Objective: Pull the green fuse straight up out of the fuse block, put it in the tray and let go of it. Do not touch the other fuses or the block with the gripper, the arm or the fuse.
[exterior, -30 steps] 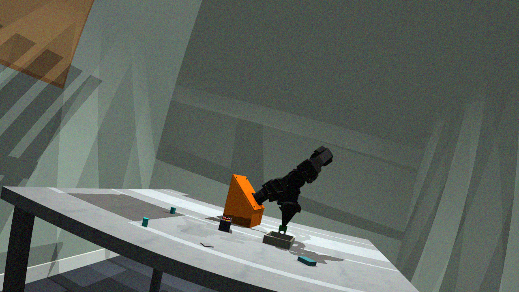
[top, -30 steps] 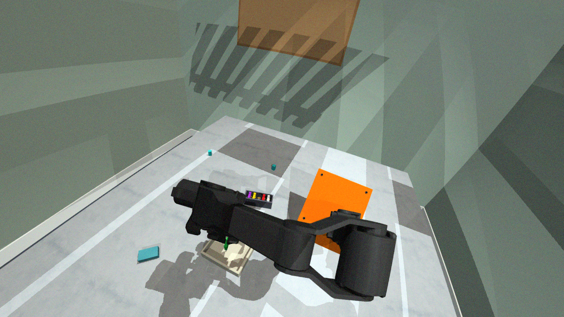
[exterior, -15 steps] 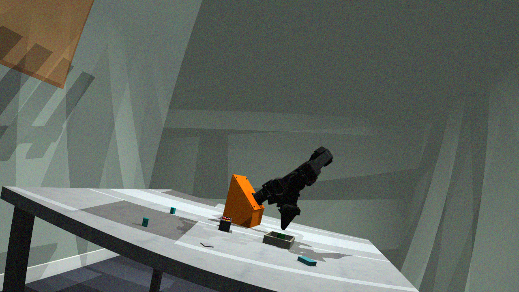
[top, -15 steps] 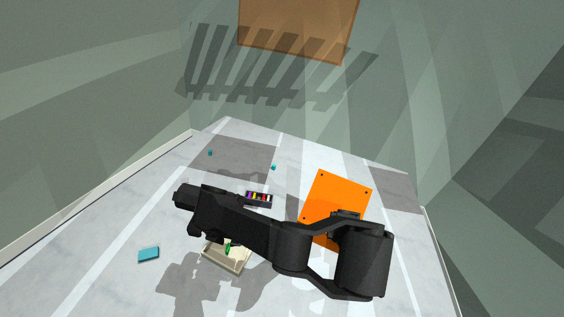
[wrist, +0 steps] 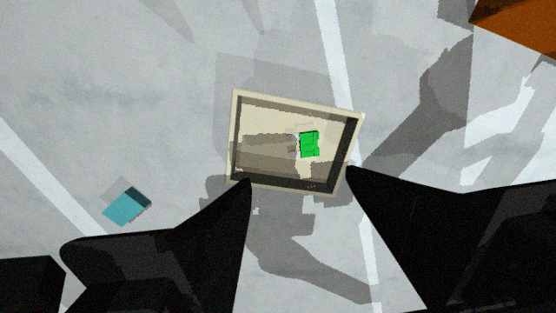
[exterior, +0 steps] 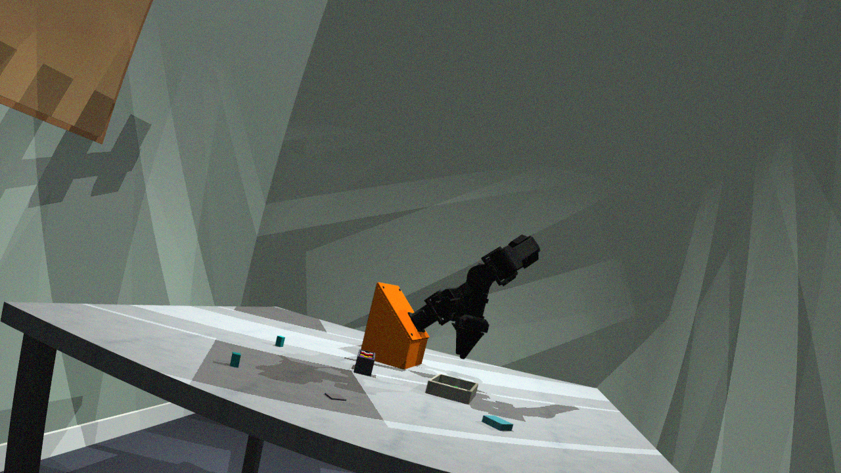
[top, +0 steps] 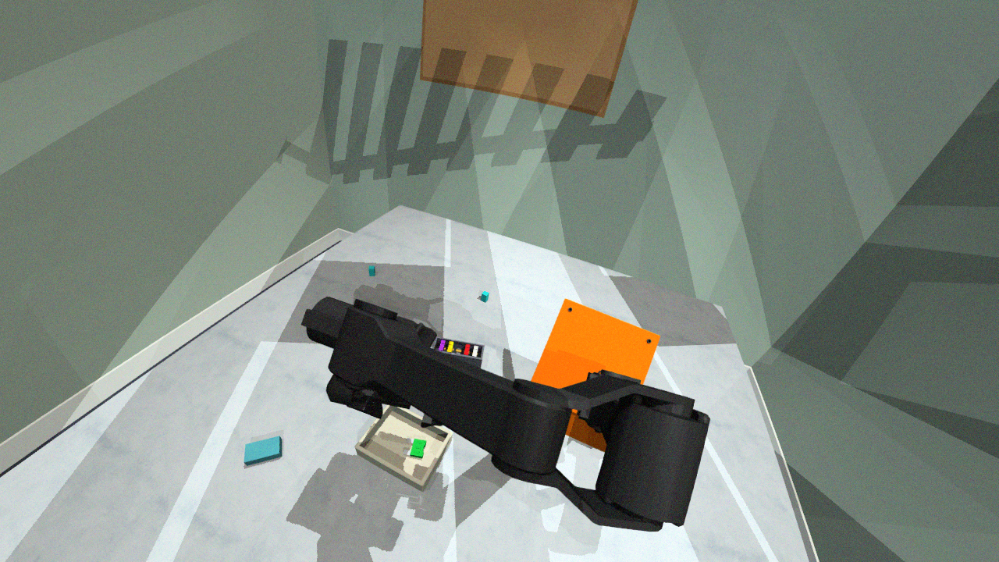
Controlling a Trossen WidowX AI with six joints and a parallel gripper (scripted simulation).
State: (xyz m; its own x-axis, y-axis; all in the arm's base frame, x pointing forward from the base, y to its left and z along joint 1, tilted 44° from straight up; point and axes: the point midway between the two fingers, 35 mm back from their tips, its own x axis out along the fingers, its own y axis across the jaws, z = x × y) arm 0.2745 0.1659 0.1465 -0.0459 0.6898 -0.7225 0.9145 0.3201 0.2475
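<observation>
Green fuse (wrist: 309, 144), a small blocky bright piece with a pale metal end, lies flat on the floor of the tray (wrist: 235, 130), toward the side nearest the orange stand. That tray is a shallow, cream, square-cornered box with thin upright walls, sitting on the bench (top: 174, 419). Above the tray hangs the claw (wrist: 297, 184), its two dark, wedge-shaped fingers spread wide apart with nothing between them, clear of the fuse. Beyond the tray from the camera in the top view, the fuse block (top: 459, 347) is a small dark box holding a row of purple, yellow, red and white fuses; the black arm (top: 488, 398) covers one end of it. Past the block stands the orange stand (top: 597, 346), a smooth slanted wedge. A flat teal slab (top: 262, 449) lies beside the tray. The bench has a pale, marbled, matte top crossed by light bands and shadows, on dark legs. Grey-green walls surround it, with a translucent brown panel (top: 527, 48) high up, cut off by the frame.
</observation>
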